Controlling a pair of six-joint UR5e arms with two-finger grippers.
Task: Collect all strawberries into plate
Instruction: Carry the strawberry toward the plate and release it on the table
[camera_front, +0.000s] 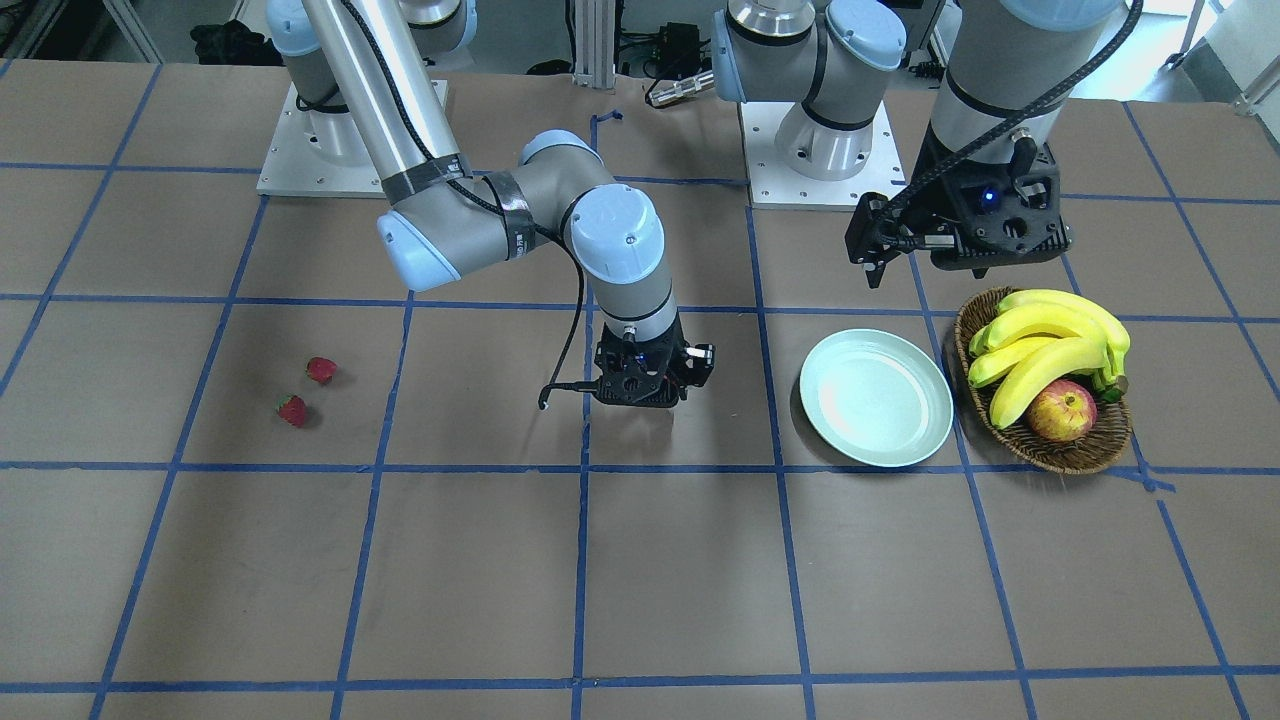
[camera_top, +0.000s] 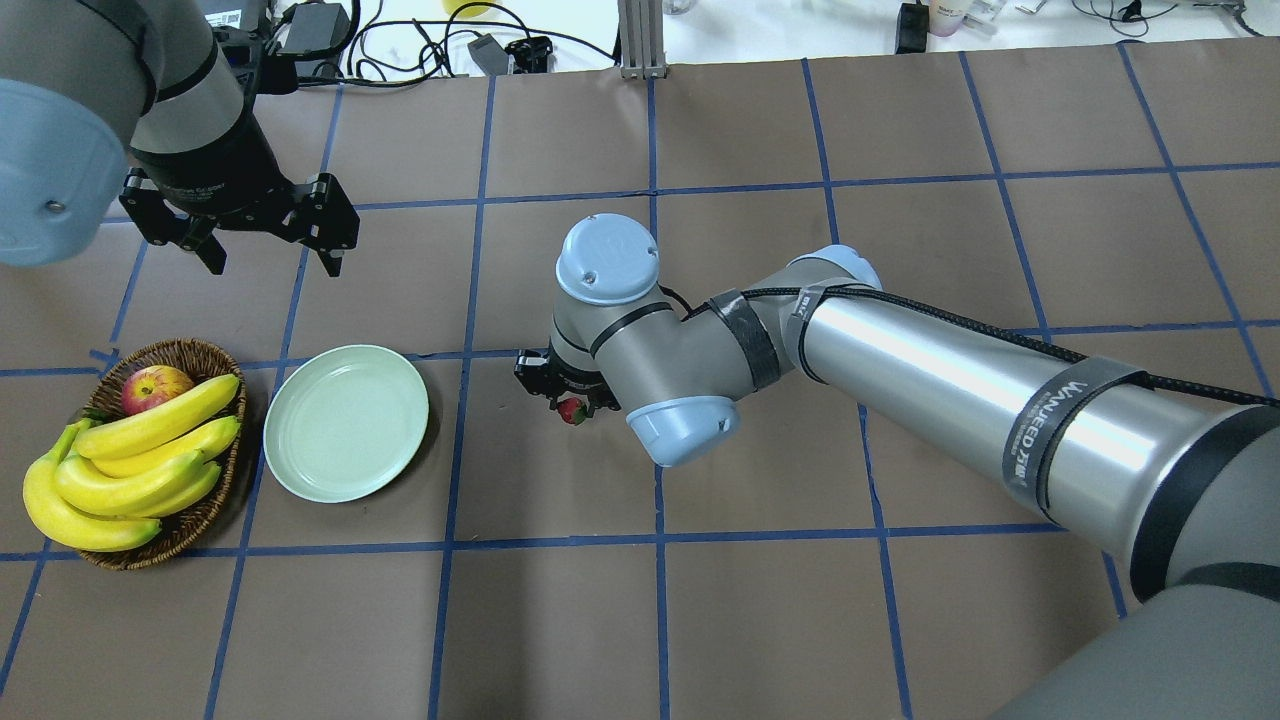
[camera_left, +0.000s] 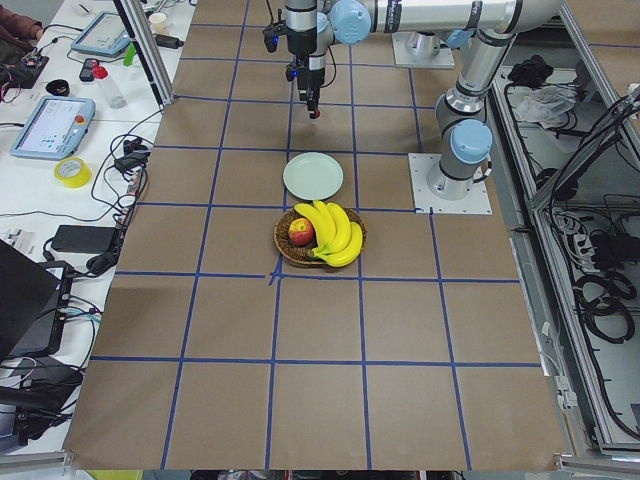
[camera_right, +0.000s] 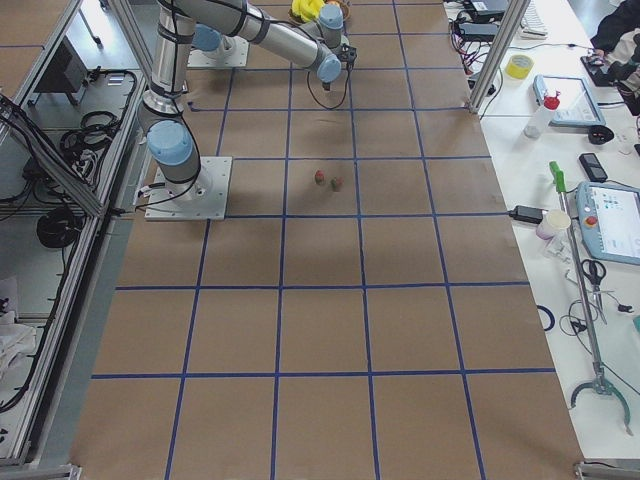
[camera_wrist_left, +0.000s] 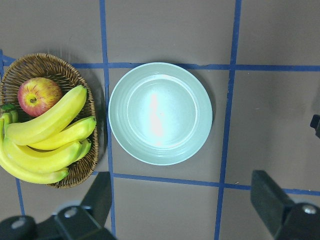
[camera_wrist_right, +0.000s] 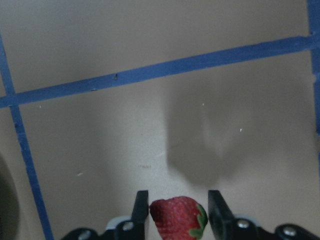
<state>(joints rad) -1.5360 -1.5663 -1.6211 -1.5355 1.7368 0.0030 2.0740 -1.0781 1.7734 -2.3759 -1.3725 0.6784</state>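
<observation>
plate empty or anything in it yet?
Empty. The plate shows only bare mint surface; the right claw is opening around a strawberry away from it.

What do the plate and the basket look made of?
Plate: smooth, pale mint, semi-gloss, with a soft light streak; probably plastic or melamine, possibly glazed ceramic. Basket: brown woven wicker, matte; interlaced strands show along its rim.

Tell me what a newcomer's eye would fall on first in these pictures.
The right pincer, mid-table, is opening around a red strawberry, with the empty mint-green plate nearby. Two more strawberries lie together far off on the robot's right, and bright yellow bananas with an apple fill the wicker basket next to the plate.
</observation>
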